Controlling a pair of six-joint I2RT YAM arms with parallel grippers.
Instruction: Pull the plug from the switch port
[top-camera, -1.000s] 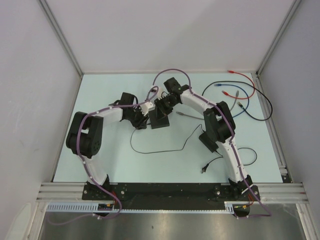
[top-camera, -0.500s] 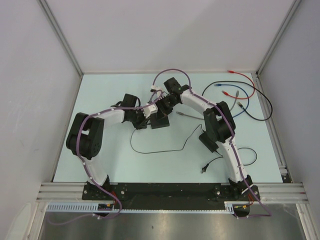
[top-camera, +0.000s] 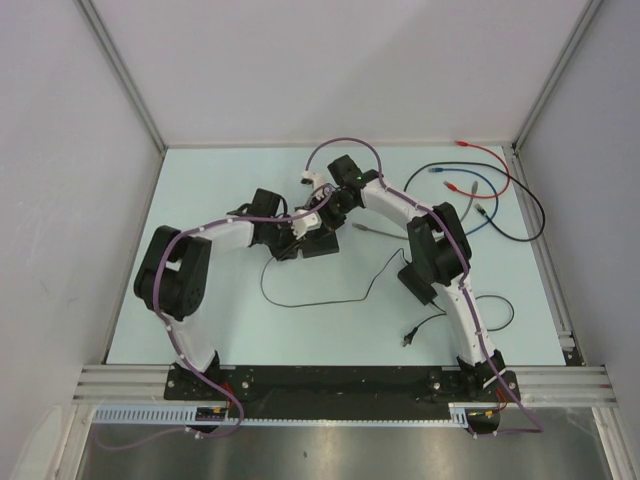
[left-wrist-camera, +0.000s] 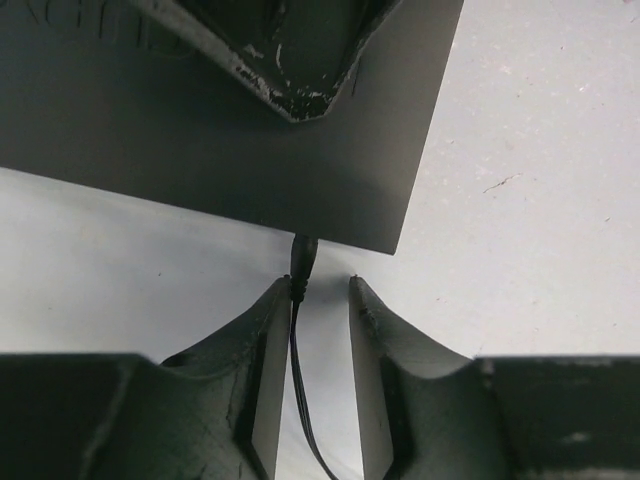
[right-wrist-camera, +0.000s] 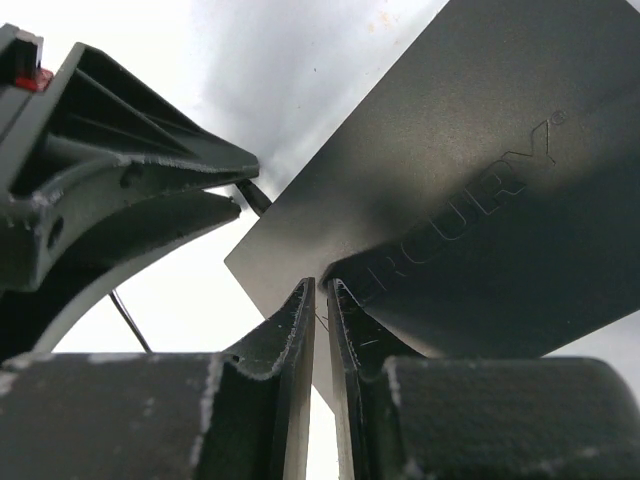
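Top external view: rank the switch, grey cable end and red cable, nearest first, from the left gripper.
1. The switch, at the left gripper.
2. The grey cable end, centre-right.
3. The red cable, far right corner.

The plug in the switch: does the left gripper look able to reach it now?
Probably yes. The plug sits in the switch edge just beyond the left gripper's open fingertips, its lead running between them, with nothing in between. The right gripper rests, shut, on top of the switch.
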